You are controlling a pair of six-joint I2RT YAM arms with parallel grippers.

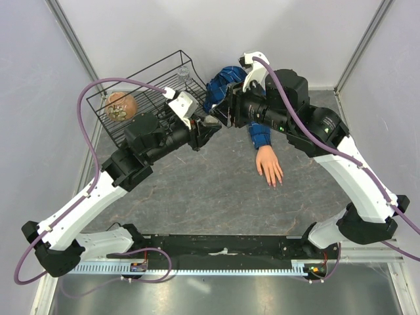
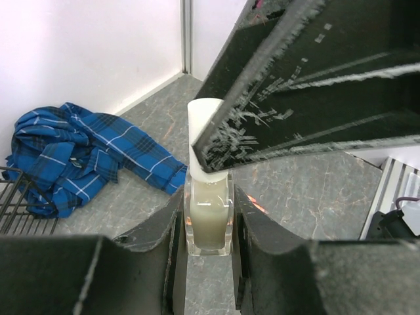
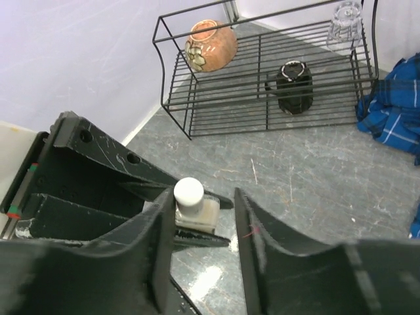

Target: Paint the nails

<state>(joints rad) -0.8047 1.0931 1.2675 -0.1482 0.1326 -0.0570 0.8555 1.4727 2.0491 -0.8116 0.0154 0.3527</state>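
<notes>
Top external: a small flesh-coloured mannequin hand (image 1: 269, 165) with a blue plaid sleeve lies on the grey table (image 1: 210, 197), well right of the black wire rack (image 1: 152, 77). Its tiny pinkish nails (image 1: 273, 182) point toward the arm bases. Left fingers (image 2: 207, 220) are clamped on an upright small clear white-capped bottle (image 2: 209, 231), just right of the rack. Right fingers (image 3: 202, 197) are spread and straddle its cap; whether they touch it cannot be told.

Nails (image 1: 273, 182): five, tiny, tipping the splayed fingers of a flesh-coloured mannequin hand (image 1: 268, 161) with a blue plaid sleeve (image 1: 260, 134). The hand lies flat on the grey tabletop (image 1: 216, 197), fingertips toward the near edge. Nail colour too small to tell.
</notes>
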